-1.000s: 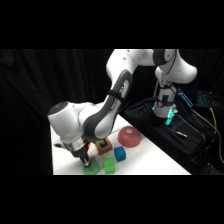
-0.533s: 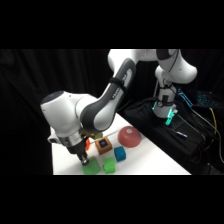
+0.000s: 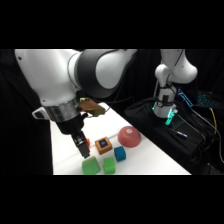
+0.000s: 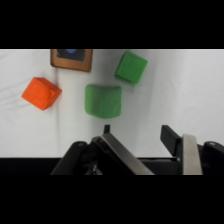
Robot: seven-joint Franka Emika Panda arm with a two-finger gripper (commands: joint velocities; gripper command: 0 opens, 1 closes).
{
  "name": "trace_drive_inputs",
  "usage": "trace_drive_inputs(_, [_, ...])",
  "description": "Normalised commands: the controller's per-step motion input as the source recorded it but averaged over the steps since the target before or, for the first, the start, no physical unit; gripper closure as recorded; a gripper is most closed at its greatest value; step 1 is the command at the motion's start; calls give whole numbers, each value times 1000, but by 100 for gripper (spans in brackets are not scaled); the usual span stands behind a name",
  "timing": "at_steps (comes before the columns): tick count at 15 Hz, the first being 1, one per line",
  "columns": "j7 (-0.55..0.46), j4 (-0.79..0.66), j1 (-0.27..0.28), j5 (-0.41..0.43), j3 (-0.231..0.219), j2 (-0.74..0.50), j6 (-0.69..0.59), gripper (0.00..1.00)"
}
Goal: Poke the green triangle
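Observation:
The green triangle is a chunky light-green block with soft edges, lying just beyond my fingertips in the wrist view. In the side view the green triangle sits at the table's front edge. My gripper hangs just above and behind it, apart from it. In the wrist view the gripper is open, with nothing between its fingers.
A smaller green cube lies right beside the triangle, an orange cube on its other side, and a brown block with a blue centre beyond. The side view also shows a blue cube and a red dome. The table's front edge is close.
The arm has swung toward the camera and now fills the left of the side view. The gripper has lifted a little, staying over the blocks.

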Motion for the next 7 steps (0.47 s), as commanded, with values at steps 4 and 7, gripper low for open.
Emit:
trace_drive_inputs(4, [124,-147,52,-11,-64,-324,-138,0])
trace_drive_inputs(7, [69,-152,25,-13,-62,-277,-45,0])
